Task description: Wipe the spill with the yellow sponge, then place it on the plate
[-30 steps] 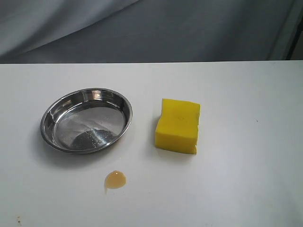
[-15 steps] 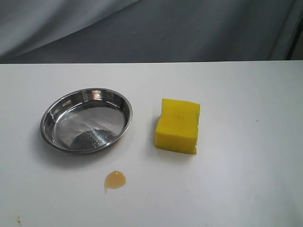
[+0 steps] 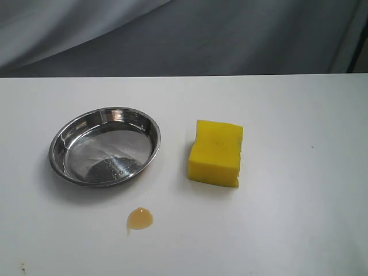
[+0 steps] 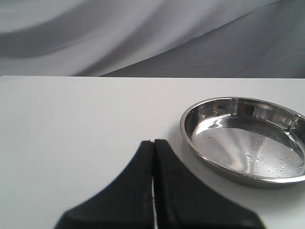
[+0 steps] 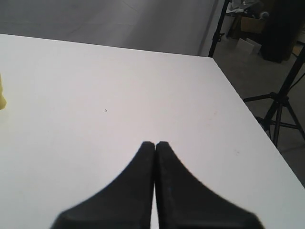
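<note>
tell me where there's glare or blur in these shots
Exterior view: sharp, even light; the plate mirrors bright streaks and casts a soft shadow. Left wrist view: glare streaks on the plate's bottom, the left gripper a dark shape. Right wrist view: the table washes out near white, the yellow sponge a pale sliver.

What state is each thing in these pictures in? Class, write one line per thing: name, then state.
spill: unwiped, a small amber puddle on the table.
yellow sponge: lying free on the table, nothing touching it.
plate: upright, no sponge in it.
left fingers: shut, holding nothing.
right fingers: shut, holding nothing.
</note>
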Tool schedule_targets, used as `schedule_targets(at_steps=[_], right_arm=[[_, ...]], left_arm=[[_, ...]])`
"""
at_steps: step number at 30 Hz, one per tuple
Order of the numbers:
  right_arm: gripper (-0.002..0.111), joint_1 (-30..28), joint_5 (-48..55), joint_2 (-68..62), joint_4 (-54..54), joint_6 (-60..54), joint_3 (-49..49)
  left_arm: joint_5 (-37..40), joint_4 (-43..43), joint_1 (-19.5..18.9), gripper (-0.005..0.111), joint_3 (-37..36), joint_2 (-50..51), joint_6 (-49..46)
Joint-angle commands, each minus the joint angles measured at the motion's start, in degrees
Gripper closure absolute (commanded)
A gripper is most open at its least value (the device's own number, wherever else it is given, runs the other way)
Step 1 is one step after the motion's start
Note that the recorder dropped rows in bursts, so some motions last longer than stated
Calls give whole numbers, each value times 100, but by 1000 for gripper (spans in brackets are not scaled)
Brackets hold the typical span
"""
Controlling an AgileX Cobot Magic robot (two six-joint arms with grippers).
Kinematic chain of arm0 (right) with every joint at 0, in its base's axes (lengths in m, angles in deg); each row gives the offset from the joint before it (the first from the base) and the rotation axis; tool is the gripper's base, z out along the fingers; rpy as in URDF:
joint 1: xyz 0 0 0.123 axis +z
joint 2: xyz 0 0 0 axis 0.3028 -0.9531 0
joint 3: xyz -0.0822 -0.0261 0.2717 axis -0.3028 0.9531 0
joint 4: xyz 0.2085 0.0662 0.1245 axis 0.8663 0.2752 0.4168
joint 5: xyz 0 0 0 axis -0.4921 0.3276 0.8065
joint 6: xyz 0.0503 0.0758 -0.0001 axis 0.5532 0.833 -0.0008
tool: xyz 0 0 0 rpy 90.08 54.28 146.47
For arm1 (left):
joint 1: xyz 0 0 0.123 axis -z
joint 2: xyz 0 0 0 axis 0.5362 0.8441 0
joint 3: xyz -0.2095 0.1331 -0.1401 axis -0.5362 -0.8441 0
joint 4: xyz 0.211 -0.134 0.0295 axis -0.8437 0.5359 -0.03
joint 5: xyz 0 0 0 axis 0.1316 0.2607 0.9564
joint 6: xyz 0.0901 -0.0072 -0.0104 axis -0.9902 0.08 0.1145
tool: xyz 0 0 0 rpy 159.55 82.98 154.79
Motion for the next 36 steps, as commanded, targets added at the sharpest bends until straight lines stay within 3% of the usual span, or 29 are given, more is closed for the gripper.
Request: schedule_targets(at_steps=[1,14,23,36], right_arm=[[108,10,-530,29,1,-30,22],[108,10,-2222,29,1315,55,22],[108,10,-2308,29,2342,55,22],[108,10,-2294,29,2547,55,22]], left_arm=[[-58,-14,-11,107,37,-12,50],[-58,-14,-11,107,37,-12,50],[-58,-14,-11,107,37,-12,50],[-58,-14,-11,107,37,-12,50]])
